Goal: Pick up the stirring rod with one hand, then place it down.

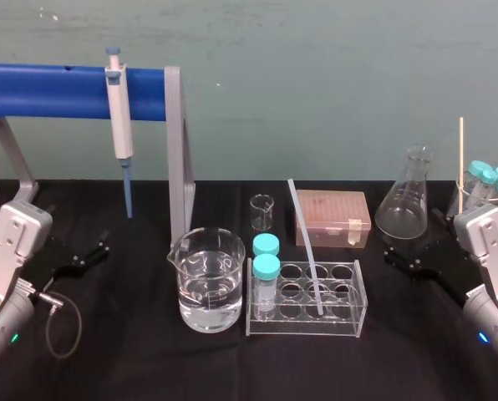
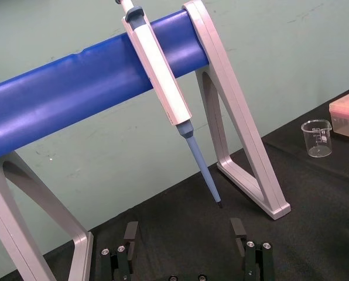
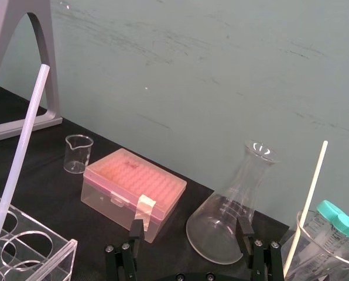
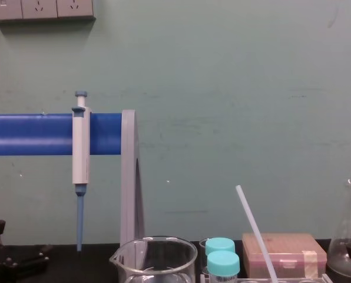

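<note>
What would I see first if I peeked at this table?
The big blue bar at the back left, a pipette hanging from it. Next, the stirring rod leaning in the clear rack mid-table, beside a beaker of water. The left gripper and right gripper sit open at the sides.

Stirring rod (image 1: 306, 248) aslant in the tube rack (image 1: 343, 327), beaker (image 1: 205, 292) just left, tip box (image 1: 332, 219) behind.
</note>
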You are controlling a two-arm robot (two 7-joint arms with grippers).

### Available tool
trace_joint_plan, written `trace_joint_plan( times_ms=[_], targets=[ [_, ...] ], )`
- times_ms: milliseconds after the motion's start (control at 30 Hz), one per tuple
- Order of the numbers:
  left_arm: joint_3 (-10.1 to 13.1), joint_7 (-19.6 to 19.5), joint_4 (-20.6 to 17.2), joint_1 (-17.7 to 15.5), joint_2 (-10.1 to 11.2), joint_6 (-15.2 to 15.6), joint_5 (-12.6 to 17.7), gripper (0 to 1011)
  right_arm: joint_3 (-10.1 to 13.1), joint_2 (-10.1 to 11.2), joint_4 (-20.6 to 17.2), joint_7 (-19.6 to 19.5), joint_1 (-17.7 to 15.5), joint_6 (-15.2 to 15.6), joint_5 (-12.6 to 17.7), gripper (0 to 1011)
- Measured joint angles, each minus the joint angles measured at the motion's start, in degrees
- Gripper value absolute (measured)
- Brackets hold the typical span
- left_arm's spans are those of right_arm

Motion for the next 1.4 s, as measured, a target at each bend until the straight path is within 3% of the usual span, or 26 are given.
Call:
trace_joint_plan(
  times_ms=[767,867,1000,1233,1400],
  targets=[
    [0.0,0.0,0.0,0.0,0.0,0.0,0.0,1000,0.6,-0.2,0.0,0.5,0.2,0.0,-0.2,1004],
    [0.0,0.0,0.0,0.0,0.0,0.0,0.0,1000,1.7,-0.8,-0.6,2.5,0.7,0.3,1.9,1004],
    [0.0,0.0,0.0,0.0,0.0,0.0,0.0,1000,3.5,-2.3,-1.7,6.9,1.7,2.4,7.4,1004],
    [0.0,0.0,0.0,0.0,0.0,0.0,0.0,1000,5.9,-5.6,-3.2,17.4,5.3,10.1,19.1,1004],
    [0.0,0.0,0.0,0.0,0.0,0.0,0.0,1000,5.8,-7.4,-2.9,22.0,8.0,13.9,22.5,1004]
  ],
)
